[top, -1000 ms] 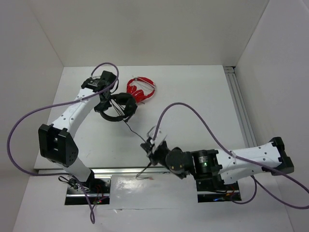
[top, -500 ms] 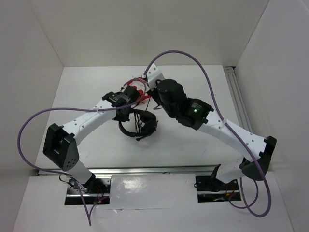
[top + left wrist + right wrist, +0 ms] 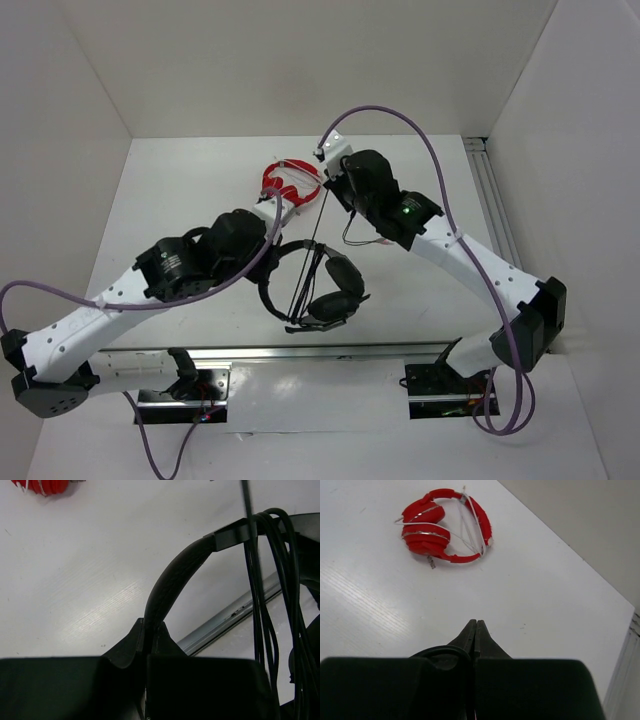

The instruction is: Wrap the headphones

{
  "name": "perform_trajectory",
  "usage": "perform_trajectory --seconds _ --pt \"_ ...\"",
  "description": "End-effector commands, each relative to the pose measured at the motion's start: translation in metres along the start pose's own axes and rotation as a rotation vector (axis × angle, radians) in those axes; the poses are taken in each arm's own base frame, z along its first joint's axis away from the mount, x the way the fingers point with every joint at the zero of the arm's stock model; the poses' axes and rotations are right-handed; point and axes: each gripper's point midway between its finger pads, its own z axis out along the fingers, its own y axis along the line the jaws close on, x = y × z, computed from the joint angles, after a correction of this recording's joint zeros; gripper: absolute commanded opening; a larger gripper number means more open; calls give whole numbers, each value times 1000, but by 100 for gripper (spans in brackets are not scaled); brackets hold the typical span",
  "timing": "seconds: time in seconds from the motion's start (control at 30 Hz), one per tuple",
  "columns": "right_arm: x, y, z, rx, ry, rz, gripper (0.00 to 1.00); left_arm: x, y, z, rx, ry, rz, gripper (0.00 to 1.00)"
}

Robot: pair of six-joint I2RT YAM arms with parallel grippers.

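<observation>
Headphones [image 3: 343,273] nearer now — cable-looped (black)

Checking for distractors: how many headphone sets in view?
2. Black over-ear headphones mid-table, padded headband clamped in the left gripper; smaller red headphones lying near the far edge. More may be hidden.

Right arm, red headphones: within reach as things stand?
Probably yes. The right claw hangs just short of the red headphones, with only bare table between them; but it is shut, seemingly pinching the black cable, so it would have to let go first.
</observation>
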Motion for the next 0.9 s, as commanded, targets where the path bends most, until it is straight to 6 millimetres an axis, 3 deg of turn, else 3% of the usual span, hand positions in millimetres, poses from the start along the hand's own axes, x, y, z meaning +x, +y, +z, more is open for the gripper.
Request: perform_trajectory --seconds 0.0,0.03,0.07,0.1,0.13,0.17,0.2,0.23,0.27,0.3,0.33,0.37,0.4,0.43,0.47,0.6,0.7,0.77,0.87 --pt "-19 -15 14 2 -119 111 0 -3 -7 -34 54 13 53 0" --pt "-16 -13 15 -30 -131 131 0 -18 -4 -45 38 -24 45 0" --pt "0 -4 18 -76 -112 148 0 -21 5 -53 -2 -30 34 0" --pt "-9 7 12 -159 -171 189 0 -28 7 -58 -18 -44 22 0" --pt "-4 12 12 -195 -184 207 0 -45 8 -72 -16 -99 -7 0" --pt "17 20 16 -220 -156 223 0 -52 10 -76 -32 -116 -11 0" --pt "18 30 11 -265 -172 259 2 -56 14 -82 -51 -118 -23 0" --pt "18 36 13 -289 -200 273 2 -72 16 -96 -59 -167 -62 0" --pt "37 46 14 -311 -179 289 2 -77 17 -94 -80 -160 -70 0" --pt "27 58 10 -356 -240 318 2 -79 23 -97 -119 -153 -79 0" --pt "30 72 9 -394 -252 327 2 -85 23 -101 -125 -164 -107 0" --pt "48 87 10 -422 -231 343 2 -101 22 -106 -128 -203 -130 0" --pt "53 103 11 -467 -235 352 2 -105 21 -107 -126 -208 -141 0" --pt "42 120 8 -507 -294 379 2 -110 21 -109 -131 -224 -169 0" --pt "45 132 9 -530 -299 390 2 -119 19 -115 -119 -250 -193 0" --pt "76 189 27 -623 -267 463 2 -139 38 -126 -222 -359 -377 0" --pt "109 208 37 -657 -207 498 2 -143 61 -137 -318 -432 -470 0" --pt "114 224 33 -708 -210 503 3 -146 75 -140 -360 -450 -514 0" --pt "130 241 27 -739 -190 500 6 -147 77 -135 -351 -442 -532 0"
